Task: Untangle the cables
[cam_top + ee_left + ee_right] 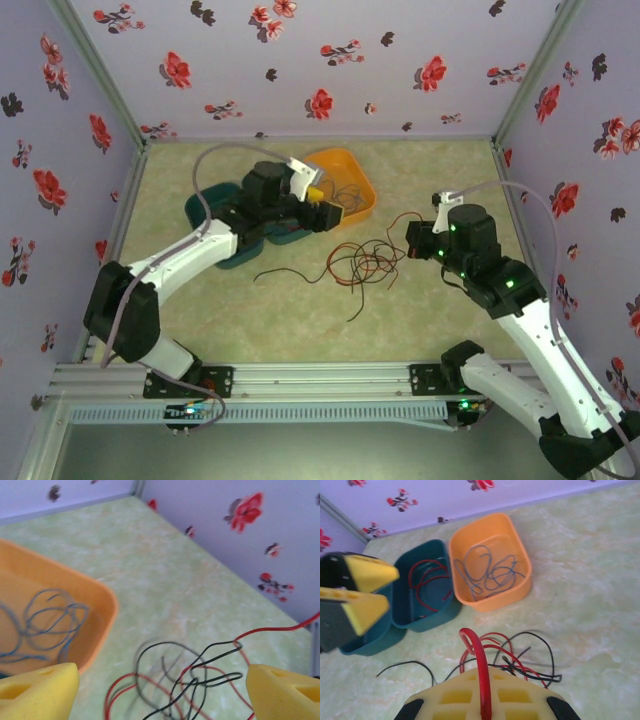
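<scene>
My right gripper: I am pinching it closed on a red cable, which is running up between the pads and curling into a hook just past them.
My left gripper: I am holding its yellow fingers wide apart, gripping nothing, high over the table beside the orange tray.
The tangle of cables: red and black strands are lying looped over one another on the table, between my two grippers, near the orange tray's front.
The blue cable: it is lying coiled inside the orange tray.
A second red cable: it is lying curled inside the teal tray, which is sitting just beside the orange tray on its left.
</scene>
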Controlling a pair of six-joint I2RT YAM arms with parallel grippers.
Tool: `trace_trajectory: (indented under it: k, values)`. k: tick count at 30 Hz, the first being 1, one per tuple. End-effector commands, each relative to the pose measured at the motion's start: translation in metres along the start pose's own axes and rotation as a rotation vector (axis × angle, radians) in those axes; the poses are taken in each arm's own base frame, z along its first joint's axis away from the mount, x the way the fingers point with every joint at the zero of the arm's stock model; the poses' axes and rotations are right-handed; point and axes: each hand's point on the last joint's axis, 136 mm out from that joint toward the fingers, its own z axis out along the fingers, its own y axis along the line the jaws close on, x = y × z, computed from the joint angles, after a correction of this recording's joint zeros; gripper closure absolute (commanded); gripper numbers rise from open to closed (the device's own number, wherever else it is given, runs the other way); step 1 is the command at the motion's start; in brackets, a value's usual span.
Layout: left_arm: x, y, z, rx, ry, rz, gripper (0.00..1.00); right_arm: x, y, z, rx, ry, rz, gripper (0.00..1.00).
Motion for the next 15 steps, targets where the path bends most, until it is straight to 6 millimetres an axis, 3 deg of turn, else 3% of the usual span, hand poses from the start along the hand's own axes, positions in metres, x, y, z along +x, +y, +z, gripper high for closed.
trace_trajectory:
  k: [1,6,15]
  values:
    - [-0.031,-0.046,0.005,0.189,-0.208,0.108,0.16,-0.028,0.031,-0.010,-0.129,-0.076,-0.044,1.00]
    - [-0.026,-0.069,0.018,0.260,-0.279,0.154,0.23,-0.035,0.041,-0.005,-0.168,-0.078,-0.055,1.00]
    - [-0.001,-0.079,0.047,0.248,-0.255,0.206,0.29,-0.040,0.048,-0.005,-0.196,-0.078,-0.059,1.00]
